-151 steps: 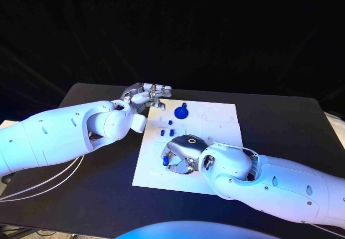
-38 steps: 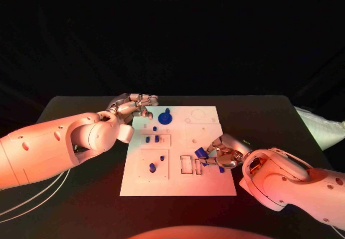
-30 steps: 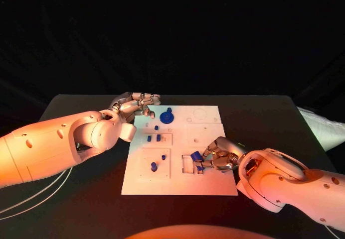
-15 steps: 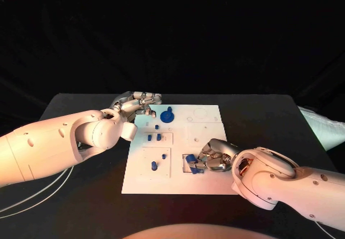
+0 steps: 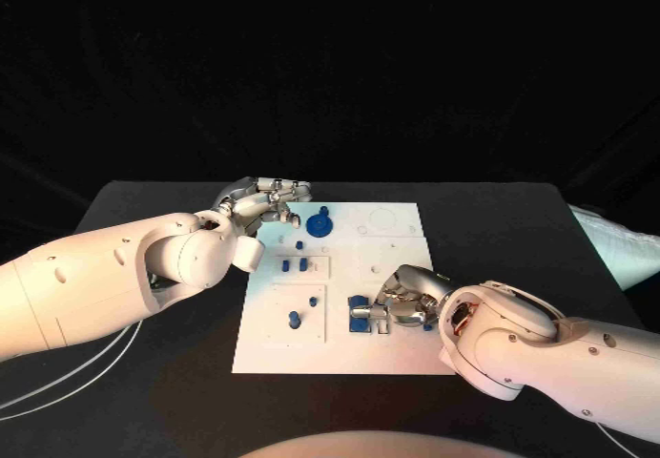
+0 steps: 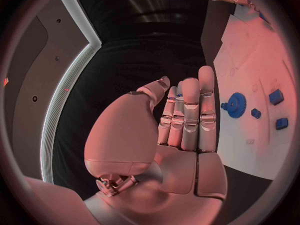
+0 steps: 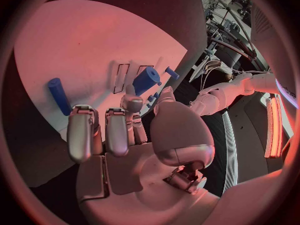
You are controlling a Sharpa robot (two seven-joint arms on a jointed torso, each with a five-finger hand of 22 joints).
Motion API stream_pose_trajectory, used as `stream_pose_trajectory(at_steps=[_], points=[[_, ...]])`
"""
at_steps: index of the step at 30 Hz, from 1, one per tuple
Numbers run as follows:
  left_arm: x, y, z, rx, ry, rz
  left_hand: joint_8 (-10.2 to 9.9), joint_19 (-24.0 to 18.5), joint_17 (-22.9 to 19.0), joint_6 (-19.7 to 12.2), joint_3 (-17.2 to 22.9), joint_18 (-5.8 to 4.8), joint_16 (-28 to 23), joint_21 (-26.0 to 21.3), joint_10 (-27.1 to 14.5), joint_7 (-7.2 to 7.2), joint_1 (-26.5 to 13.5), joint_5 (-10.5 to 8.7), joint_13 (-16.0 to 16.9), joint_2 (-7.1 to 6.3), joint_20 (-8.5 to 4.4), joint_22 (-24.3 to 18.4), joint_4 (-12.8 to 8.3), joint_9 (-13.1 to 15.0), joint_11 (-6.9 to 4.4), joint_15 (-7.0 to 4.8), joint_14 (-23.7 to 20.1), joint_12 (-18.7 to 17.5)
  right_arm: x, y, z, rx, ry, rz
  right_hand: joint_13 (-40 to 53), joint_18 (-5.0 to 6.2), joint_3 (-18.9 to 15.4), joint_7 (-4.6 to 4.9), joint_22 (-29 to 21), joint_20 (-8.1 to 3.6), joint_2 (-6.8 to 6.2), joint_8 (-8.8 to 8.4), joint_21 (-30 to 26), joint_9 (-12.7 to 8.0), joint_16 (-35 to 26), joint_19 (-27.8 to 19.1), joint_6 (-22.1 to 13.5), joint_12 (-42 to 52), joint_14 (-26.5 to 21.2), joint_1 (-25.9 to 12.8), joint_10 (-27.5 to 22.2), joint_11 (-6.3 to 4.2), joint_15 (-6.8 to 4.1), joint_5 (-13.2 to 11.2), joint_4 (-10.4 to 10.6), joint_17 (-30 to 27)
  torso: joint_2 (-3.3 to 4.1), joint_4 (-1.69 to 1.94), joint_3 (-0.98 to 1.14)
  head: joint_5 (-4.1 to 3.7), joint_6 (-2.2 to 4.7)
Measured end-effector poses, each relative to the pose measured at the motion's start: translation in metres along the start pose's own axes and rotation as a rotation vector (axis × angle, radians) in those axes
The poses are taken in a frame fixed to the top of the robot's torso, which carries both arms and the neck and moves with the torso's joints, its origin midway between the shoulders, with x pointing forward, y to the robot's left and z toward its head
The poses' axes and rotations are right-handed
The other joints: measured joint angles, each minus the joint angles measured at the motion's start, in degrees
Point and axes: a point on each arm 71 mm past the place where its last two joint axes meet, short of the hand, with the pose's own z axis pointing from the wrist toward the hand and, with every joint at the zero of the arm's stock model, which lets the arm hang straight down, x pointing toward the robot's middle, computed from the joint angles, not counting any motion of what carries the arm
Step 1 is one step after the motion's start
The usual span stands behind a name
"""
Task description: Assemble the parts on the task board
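Observation:
The white task board (image 5: 399,256) lies in the middle of the black table. My right hand (image 5: 403,302) is over its near right part and is letting go of a blue block (image 5: 361,308), right at the two narrow slots (image 7: 122,76). In the right wrist view the blue block (image 7: 147,80) sits at the fingertips, and a blue peg (image 7: 59,96) lies loose on the board beside them. My left hand (image 5: 261,201) hovers at the board's far left corner, fingers straight and holding nothing (image 6: 187,120). A blue gear (image 5: 319,225) stands next to it.
Small blue pegs (image 5: 293,266) stand in the board's left middle panel, with one more (image 5: 300,246) above them. Another blue piece (image 5: 293,319) lies in the near left panel. Black table (image 5: 137,382) surrounds the board on all sides.
My right hand has carried the blue block leftward across the board and brought it down to the slots. The left hand has stayed by the far left corner.

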Motion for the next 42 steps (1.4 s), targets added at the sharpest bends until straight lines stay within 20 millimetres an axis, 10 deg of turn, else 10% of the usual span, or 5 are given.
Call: stream_pose_trajectory(at_steps=[5, 18, 29, 42], points=[[-0.001, 0.000, 0.000, 0.000, -0.001, 0.000, 0.0, 0.0, -0.1, 0.0, -0.1, 0.00, 0.0, 0.0, 0.0, 0.00, 0.0, 0.00, 0.0, 0.00, 0.00, 0.0, -0.1, 0.0, 0.00, 0.00, 0.0, 0.0, 0.000, 0.000, 0.000, -0.003, -0.003, -0.011, -0.5, 0.00, 1.3, 0.01, -0.2, 0.21, -0.44, 0.00, -0.3, 0.5, -0.2, -0.2, -0.4, -0.6, 0.0, 0.0, 0.0, -0.01, 0.00, 0.6, -0.1, -0.2, -0.02, 0.02, 0.03, -0.18, -0.02], [0.000, 0.000, 0.000, -0.002, 0.001, 0.000, 0.0, 0.0, -0.2, 0.0, -0.2, 0.00, -0.2, 0.0, 0.0, 0.00, 0.0, 0.00, 0.0, 0.00, 0.00, -0.1, -0.2, 0.0, 0.00, 0.00, 0.0, 0.2, 0.000, 0.004, 0.001, -0.033, -0.006, -0.054, 0.4, 0.00, 4.4, 0.07, 0.0, 0.21, 0.80, 0.01, -0.3, 2.5, -0.2, -0.2, -0.9, -0.4, 0.0, 15.6, 0.0, -0.02, 0.01, 2.3, -6.3, 0.0, -0.01, 0.07, 0.04, -0.25, -0.23], [0.000, 0.000, 0.000, -0.003, 0.000, 0.000, 0.0, 0.0, -0.2, 0.0, -0.2, 0.00, -0.2, 0.0, 0.0, 0.00, 0.0, 0.00, 0.0, 0.00, 0.00, -0.1, -0.2, 0.0, 0.00, 0.00, 0.0, 0.2, -0.004, 0.003, 0.004, -0.037, -0.032, -0.102, 1.9, 0.01, 4.7, 0.07, 0.5, 0.21, 1.37, 0.24, -0.3, 3.1, -0.2, -0.2, -0.9, 1.1, 0.0, 16.5, 1.0, -0.21, 0.01, 2.4, -6.6, 0.3, 0.02, 0.09, 0.03, -0.17, -0.52], [-0.002, 0.000, -0.002, -0.004, -0.003, 0.001, 0.0, 0.0, -0.4, 0.0, -0.2, 0.00, -0.2, 0.0, 0.0, 0.00, 0.0, 0.00, 0.0, 0.00, 0.00, -0.1, -0.2, 0.0, 0.00, 0.21, -0.2, 0.2, -0.037, -0.028, -0.025, -0.017, -0.095, -0.009, 0.6, 0.01, 3.2, 0.94, -0.4, 0.21, 2.20, -1.56, -0.5, 3.1, -0.2, -0.2, -3.8, -0.4, 0.0, 16.8, 0.2, 0.63, 0.01, 8.2, -6.1, 0.2, 0.03, 0.09, 0.04, -0.31, -0.75]])
